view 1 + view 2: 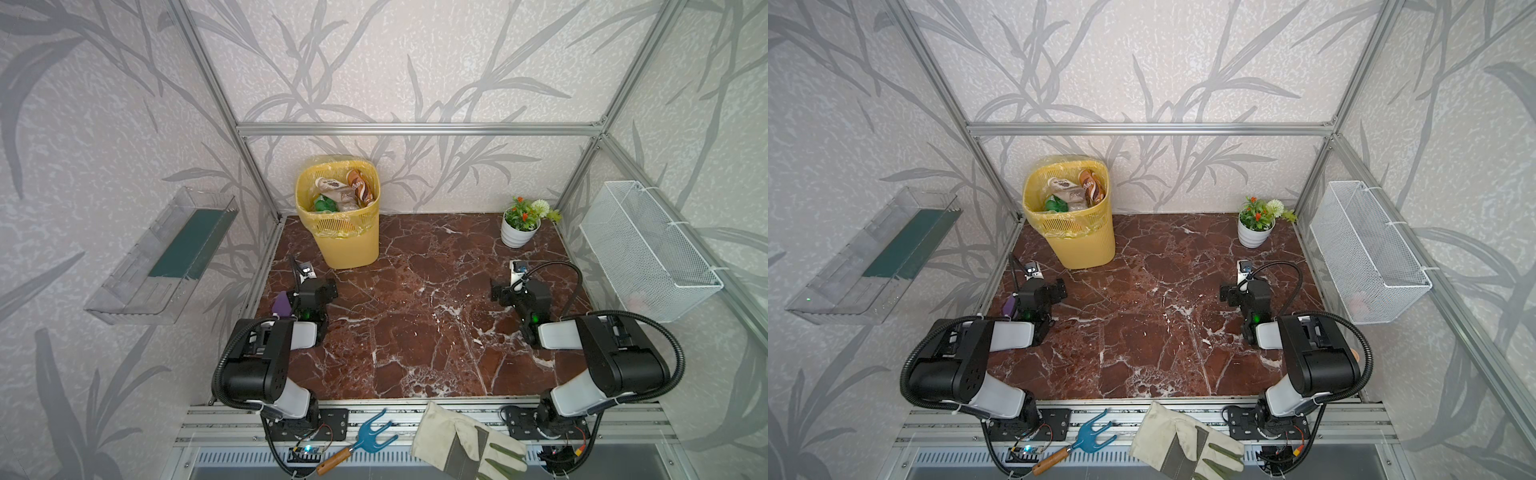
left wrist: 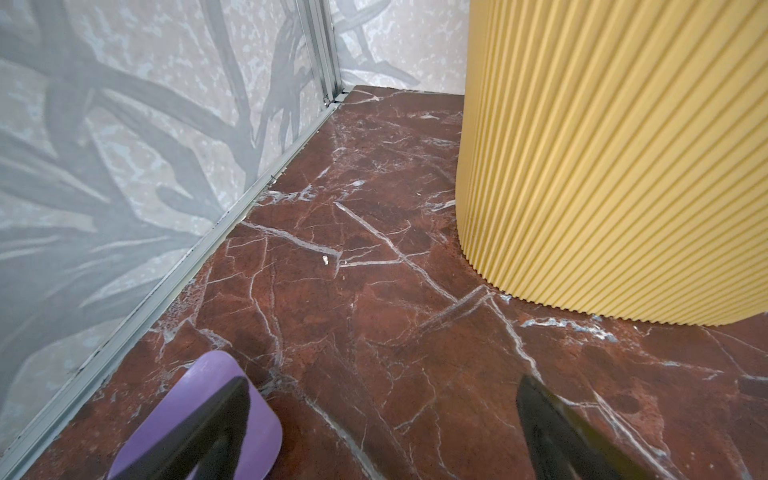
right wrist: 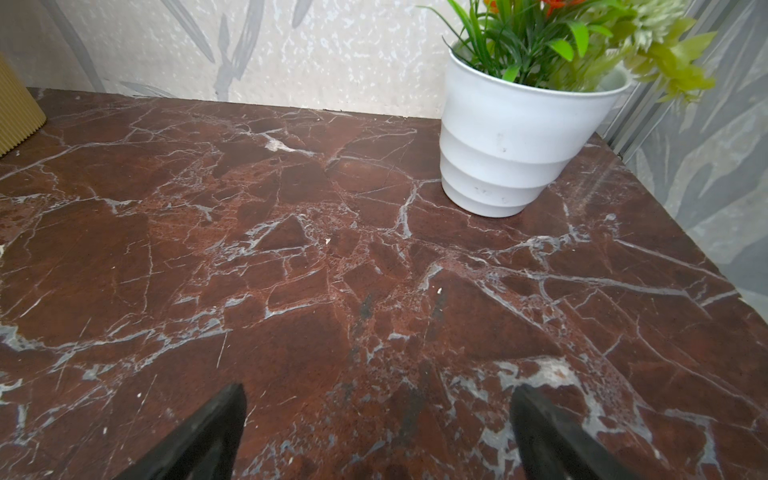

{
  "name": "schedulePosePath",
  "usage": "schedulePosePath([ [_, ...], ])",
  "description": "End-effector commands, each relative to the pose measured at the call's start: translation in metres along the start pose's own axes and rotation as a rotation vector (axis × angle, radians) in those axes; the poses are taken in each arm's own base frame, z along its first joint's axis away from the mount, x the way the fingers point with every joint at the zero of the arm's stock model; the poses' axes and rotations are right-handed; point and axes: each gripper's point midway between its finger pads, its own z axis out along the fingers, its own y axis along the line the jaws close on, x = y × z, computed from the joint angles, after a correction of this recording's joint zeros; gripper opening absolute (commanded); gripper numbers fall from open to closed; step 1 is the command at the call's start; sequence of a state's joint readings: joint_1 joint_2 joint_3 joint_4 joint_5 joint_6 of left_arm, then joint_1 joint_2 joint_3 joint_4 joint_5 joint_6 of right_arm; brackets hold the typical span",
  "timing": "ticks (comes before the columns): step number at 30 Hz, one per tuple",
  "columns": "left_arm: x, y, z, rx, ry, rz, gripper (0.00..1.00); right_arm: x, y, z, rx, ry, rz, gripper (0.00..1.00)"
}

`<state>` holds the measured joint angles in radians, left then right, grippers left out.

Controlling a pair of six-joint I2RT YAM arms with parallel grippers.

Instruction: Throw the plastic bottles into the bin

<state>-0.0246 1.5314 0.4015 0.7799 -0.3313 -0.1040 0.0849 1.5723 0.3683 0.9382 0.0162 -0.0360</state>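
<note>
The yellow bin (image 1: 351, 245) (image 1: 1088, 245) stands at the back left of the marble table, its liner folded over the rim. Several plastic bottles (image 1: 345, 193) (image 1: 1075, 191) with brown, white and green labels lie inside it; a purple bottle lies outside it on the table. My left gripper (image 1: 316, 291) (image 2: 383, 380) hovers low in front of the bin, open and empty. The bin's ribbed wall (image 2: 602, 166) fills part of the left wrist view. My right gripper (image 1: 513, 291) (image 3: 379, 388) is open and empty on the right, over bare marble.
A purple bottle (image 1: 281, 305) (image 2: 266, 432) lies under one left finger. A white plant pot (image 1: 517, 235) (image 3: 511, 141) sits back right. A wire basket (image 1: 648, 257) and a clear tray (image 1: 166, 257) hang on the side walls. A glove (image 1: 461, 440) and a blue rake (image 1: 370, 434) lie at the front.
</note>
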Motion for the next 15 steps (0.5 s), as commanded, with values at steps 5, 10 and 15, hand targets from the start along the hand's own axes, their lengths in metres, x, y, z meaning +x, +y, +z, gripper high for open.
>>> schedulePosePath([
  [5,-0.0120,-0.0007,-0.0001,0.009,-0.038,-0.001,0.99,-0.0079,-0.0009,0.0017,-0.003,-0.029,-0.011,0.99],
  [10,-0.0122,-0.0009,-0.0002,0.010,-0.039,0.000,0.99,-0.0079,-0.0006,0.0021,-0.004,-0.027,-0.011,0.99],
  [15,-0.0123,-0.0014,-0.0001,0.012,-0.039,0.000,0.99,-0.0078,-0.0006,0.0017,-0.004,-0.028,-0.012,0.99],
])
